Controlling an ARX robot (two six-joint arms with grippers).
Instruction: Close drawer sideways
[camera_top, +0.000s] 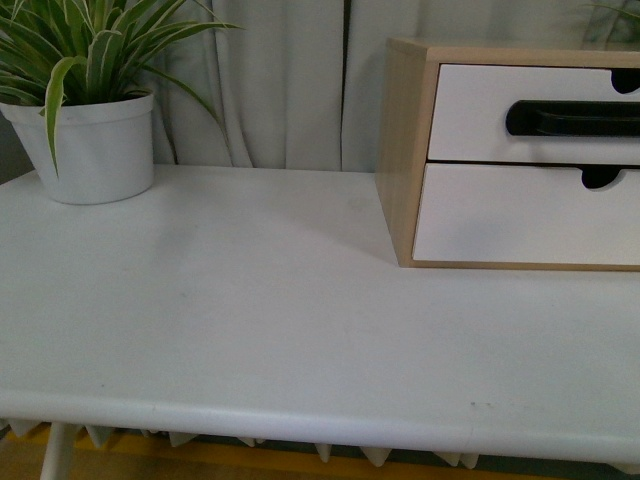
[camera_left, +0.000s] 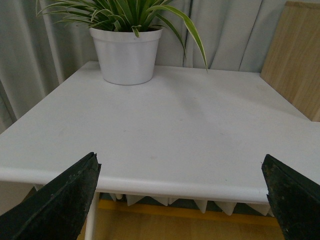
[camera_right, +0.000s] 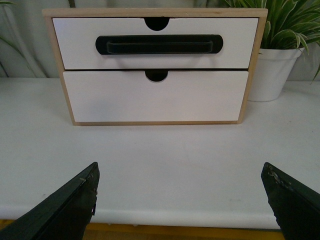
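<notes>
Drawer (camera_right: 155, 45) sitting flush in the cabinet (camera_top: 405, 150) on the tabletop (camera_top: 250, 300). Left end effector (camera_left: 182, 200) and right end effector (camera_right: 180, 200) both spread wide, gripping nothing.

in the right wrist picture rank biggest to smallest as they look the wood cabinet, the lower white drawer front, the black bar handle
1. Light-wood cabinet
2. Lower white notch-only drawer front
3. Long black bar handle

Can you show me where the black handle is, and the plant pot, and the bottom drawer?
black handle (camera_right: 159, 44): right wrist view, middle of the bar.
plant pot (camera_top: 92, 150): front view, its white side.
bottom drawer (camera_right: 156, 97): right wrist view, middle of its white front.
</notes>
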